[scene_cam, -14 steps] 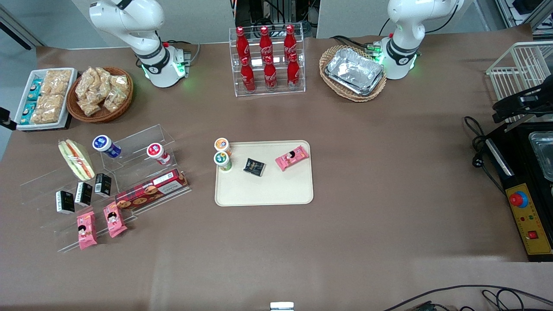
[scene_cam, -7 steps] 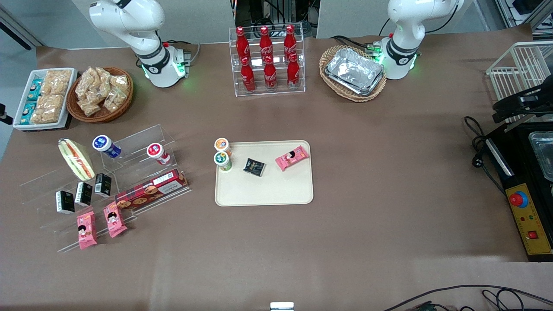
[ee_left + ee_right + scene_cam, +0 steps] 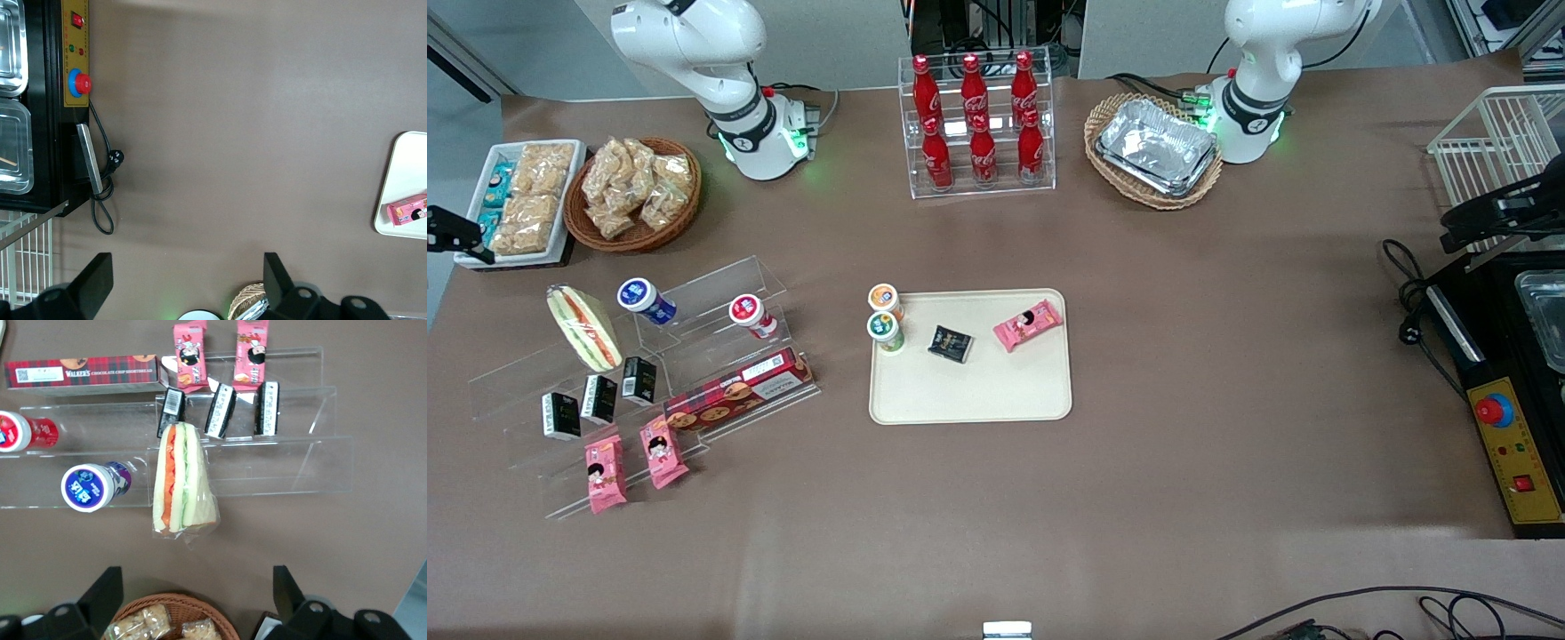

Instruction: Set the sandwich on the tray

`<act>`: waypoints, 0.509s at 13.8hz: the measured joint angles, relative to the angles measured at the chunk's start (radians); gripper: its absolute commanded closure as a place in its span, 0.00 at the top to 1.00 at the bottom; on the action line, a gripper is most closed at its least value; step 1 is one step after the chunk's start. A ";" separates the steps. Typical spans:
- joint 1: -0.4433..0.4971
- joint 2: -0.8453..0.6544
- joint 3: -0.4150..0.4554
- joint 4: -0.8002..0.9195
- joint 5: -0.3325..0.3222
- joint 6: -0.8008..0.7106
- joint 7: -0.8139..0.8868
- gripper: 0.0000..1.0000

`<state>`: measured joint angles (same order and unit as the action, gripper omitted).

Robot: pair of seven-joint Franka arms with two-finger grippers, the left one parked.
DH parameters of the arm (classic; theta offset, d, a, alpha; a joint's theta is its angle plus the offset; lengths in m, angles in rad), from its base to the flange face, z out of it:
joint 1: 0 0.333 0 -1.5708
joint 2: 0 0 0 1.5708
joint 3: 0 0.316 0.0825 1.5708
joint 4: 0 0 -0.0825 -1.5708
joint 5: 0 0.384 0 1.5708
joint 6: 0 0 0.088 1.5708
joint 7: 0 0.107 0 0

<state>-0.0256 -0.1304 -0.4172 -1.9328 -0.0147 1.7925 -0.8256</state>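
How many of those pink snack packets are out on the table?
3. Two packets lie side by side on the clear stand's lowest step, one on the tray. The gripper hangs open near the sandwich.

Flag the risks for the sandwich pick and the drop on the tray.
1. The gripper is open off to the side of the sandwich, which leans on the clear stand touching a black packet; closing may knock it.
2. Cups and packets crowd the tray's farther part; aim for the bare nearer part.
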 measured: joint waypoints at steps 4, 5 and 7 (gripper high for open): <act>0.002 -0.095 0.005 -0.188 0.000 0.148 -0.034 1.00; 0.003 -0.119 0.005 -0.237 0.000 0.185 -0.037 1.00; 0.004 -0.147 0.006 -0.309 -0.001 0.249 -0.040 1.00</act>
<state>-0.0219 -0.2772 -0.4115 -2.2421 -0.0156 2.0420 -0.8661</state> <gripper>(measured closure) 0.000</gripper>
